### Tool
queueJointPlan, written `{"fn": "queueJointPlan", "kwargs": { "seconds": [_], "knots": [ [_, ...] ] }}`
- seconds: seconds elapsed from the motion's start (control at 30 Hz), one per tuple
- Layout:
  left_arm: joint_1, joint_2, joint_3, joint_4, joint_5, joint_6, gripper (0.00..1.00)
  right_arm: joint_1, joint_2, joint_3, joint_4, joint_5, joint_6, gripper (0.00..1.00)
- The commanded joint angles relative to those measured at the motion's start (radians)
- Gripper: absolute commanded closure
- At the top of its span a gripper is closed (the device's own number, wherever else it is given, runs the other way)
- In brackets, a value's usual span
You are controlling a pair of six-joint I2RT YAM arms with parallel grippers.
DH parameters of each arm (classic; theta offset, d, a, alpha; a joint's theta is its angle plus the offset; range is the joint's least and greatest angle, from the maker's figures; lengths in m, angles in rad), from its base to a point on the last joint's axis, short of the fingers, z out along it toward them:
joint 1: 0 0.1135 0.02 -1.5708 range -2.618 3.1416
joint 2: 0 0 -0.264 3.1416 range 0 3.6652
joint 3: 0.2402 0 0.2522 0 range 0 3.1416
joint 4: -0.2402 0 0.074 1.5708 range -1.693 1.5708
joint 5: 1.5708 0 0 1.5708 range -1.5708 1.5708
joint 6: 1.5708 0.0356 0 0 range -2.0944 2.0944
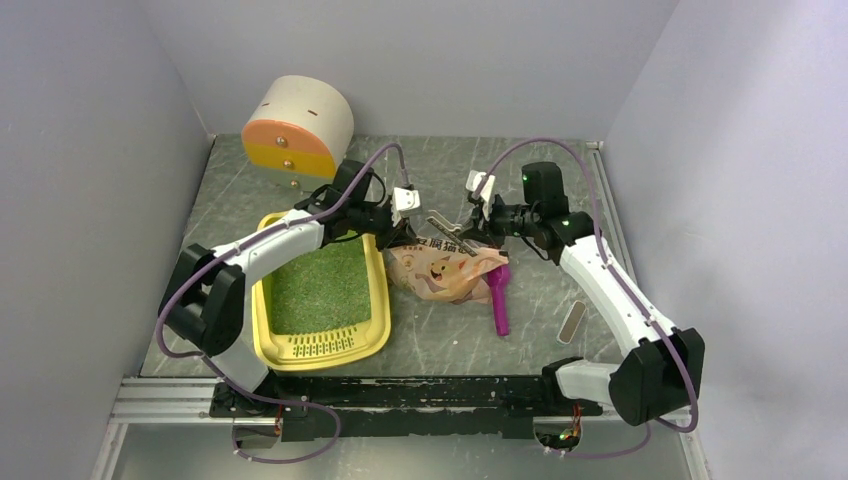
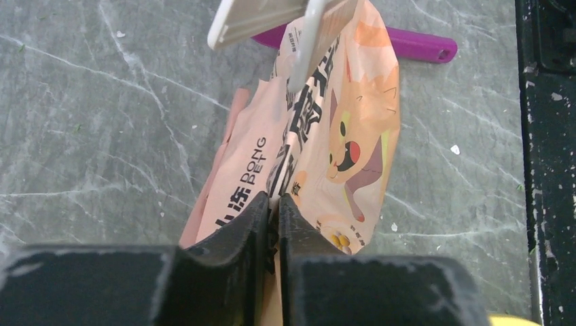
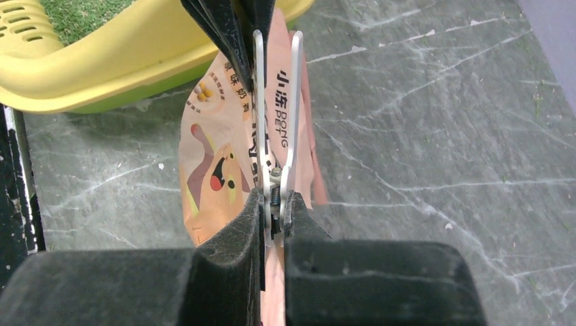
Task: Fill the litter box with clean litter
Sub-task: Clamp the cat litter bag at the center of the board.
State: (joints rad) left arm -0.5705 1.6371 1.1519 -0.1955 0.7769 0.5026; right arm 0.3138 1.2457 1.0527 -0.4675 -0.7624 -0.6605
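I am working at the bag's [image 2: 339,136] top, not pouring yet. The left pincer [image 2: 273,201] is clamping a fold of the bag's edge, fingers nearly meeting with the printed film between them. The right pincer [image 3: 274,204] is squeezing shut on a metal spring clip [image 3: 293,102] whose two arms are straddling the bag's top (it could be shears; I cannot tell).

The box [image 1: 381,300] is sitting on the worktop [image 1: 520,180] just left of the bag, grille end toward me. Green litter [image 1: 320,285] is already covering its floor. So I am judging this as either freeing the clip to pour more or resealing, and the pictures are not settling which. If it is freeing, the next move is calling for the right arm to draw the clip off the top while the left is keeping the bag pinned. Then the bag needs lifting and tipping over the box's near rim without spilling onto the worktop.

The overhead view is giving me the layout: both arms meeting over the bag, and the scoop [image 1: 500,300] lying beside the bag on its right. It is too coarse to show either grip. The left wrist view is showing the pinch on the bag and the clip's arms from below. Only the right wrist view is showing the clip's spring, plus the box's rim close behind.
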Motion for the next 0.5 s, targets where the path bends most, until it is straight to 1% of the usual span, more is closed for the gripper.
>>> {"fn": "queueJointPlan", "kwargs": {
  "seconds": [0.0, 0.03, 0.07, 0.27, 0.47],
  "knots": [
    [0.003, 0.019, 0.043, -0.069, 0.033, 0.039, 0.92, -0.006, 0.021, 0.058, -0.121, 0.063, -0.058, 1.0],
    [0.003, 0.021, 0.047, -0.078, 0.035, 0.043, 0.95, -0.004, 0.026, 0.07, -0.149, 0.077, -0.069, 1.0],
    [0.003, 0.022, 0.051, -0.082, 0.039, 0.048, 0.95, 0.001, 0.031, 0.083, -0.178, 0.093, -0.079, 1.0],
    [0.01, 0.012, 0.059, -0.069, 0.062, 0.037, 0.95, 0.026, 0.056, 0.132, -0.324, 0.171, -0.127, 1.0],
    [0.015, 0.017, 0.089, -0.083, 0.094, 0.033, 0.95, 0.047, 0.105, 0.183, -0.423, 0.254, -0.147, 1.0]
  ]
}}
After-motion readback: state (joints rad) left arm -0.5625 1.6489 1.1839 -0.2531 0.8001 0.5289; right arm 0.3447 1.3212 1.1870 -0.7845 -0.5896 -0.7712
